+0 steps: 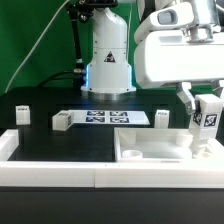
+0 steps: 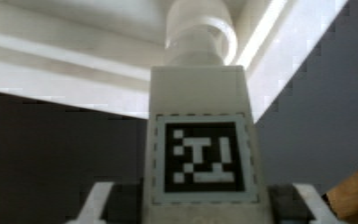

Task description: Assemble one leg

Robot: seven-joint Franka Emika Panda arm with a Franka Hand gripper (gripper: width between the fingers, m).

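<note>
My gripper point(image 1: 204, 110) is shut on a leg point(image 1: 204, 136), a short white post with a black-and-white tag. It holds the leg upright over the right-hand corner of the large white tabletop piece point(image 1: 140, 154), and the leg's lower end reaches that corner. In the wrist view the leg point(image 2: 201, 100) runs away from the camera between the two fingers point(image 2: 108, 200), with its far round end against the white tabletop piece point(image 2: 69, 55). I cannot tell whether the end is seated in it.
Three more white legs lie on the black table: one at the exterior view's left point(image 1: 24, 113), one beside the marker board point(image 1: 62, 121), and one right of it point(image 1: 160, 118). The marker board point(image 1: 100, 118) lies in front of the robot base point(image 1: 108, 65). A white rim point(image 1: 60, 172) borders the table's front.
</note>
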